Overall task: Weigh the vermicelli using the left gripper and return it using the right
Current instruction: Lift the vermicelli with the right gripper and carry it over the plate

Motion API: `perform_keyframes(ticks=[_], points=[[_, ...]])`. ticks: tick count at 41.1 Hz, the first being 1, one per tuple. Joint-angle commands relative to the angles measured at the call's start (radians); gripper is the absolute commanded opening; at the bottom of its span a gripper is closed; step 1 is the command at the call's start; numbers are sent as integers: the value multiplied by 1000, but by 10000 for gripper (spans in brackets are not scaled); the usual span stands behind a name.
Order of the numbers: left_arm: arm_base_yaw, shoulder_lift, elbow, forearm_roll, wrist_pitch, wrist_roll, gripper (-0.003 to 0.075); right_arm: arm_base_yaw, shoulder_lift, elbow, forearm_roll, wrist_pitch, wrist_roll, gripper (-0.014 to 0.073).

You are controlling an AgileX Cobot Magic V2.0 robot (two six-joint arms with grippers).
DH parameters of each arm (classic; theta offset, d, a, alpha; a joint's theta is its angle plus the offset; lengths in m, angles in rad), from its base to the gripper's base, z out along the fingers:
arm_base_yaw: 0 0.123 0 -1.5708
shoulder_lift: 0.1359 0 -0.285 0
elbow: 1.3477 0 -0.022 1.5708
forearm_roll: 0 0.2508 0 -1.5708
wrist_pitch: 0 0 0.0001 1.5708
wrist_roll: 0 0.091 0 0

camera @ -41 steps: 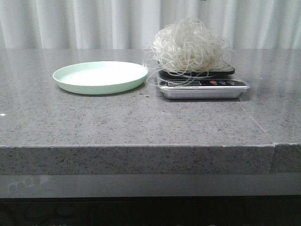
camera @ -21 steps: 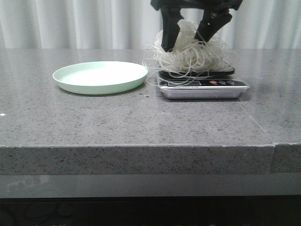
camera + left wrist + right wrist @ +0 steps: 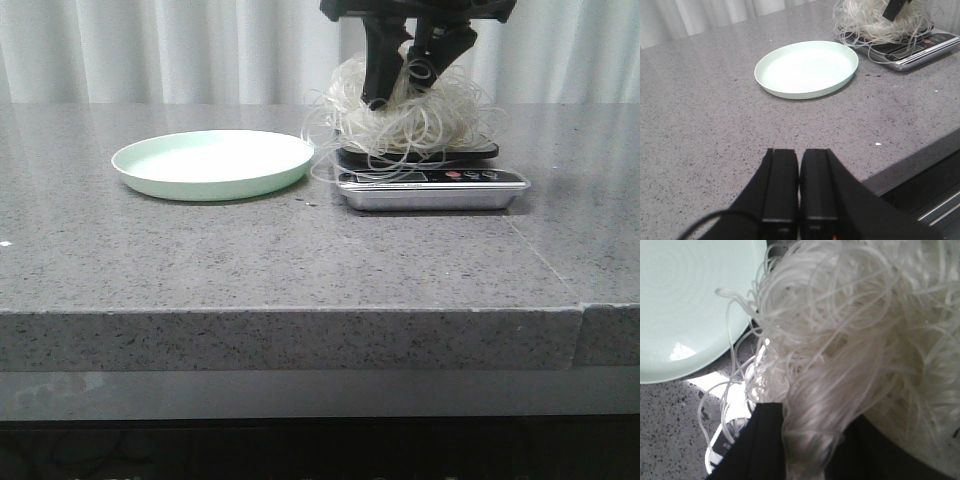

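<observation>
Front view, vermicelli: you see the vermicelli [image 3: 405, 115] heaped on the scale [image 3: 432, 182], loose loops spilling over the black platform.
Front view, right gripper: the right gripper [image 3: 407, 72] reaches down from above the scale, its two black fingers sunk into the top of the tangle and drawn in close around a tuft of strands.
Front view, plate: the mint-green plate [image 3: 213, 164] lies just beside the scale, on the left-arm side, with stray noodle loops reaching toward its rim.
Left wrist view, left gripper: your left gripper [image 3: 799, 187] is well apart from the scale over the grey counter [image 3: 700, 115], jaws pressed together with nothing between them.
Right wrist view, vermicelli: a bunch of strands [image 3: 840, 355] sits pinched between the dark fingers [image 3: 757, 445], with the plate [image 3: 685, 305] beside the scale.
</observation>
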Motion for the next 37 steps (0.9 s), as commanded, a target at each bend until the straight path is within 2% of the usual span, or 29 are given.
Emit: perform_keyframes(ticks=[1, 13, 20, 29, 37], points=[[1, 10, -28, 4, -67, -2, 138, -3, -50, -76, -7, 7, -8, 156], [1, 10, -28, 4, -67, -2, 137, -3, -50, -263, -2, 116, -8, 156], [1, 10, -28, 4, -67, -2, 138, -3, -50, -352, 72, 121, -8, 156], [1, 10, -28, 4, -73, -2, 138, 26, -50, -397, 242, 66, -61, 156], [1, 10, -28, 4, -73, -2, 138, 123, -35, -397, 277, -47, -86, 156]])
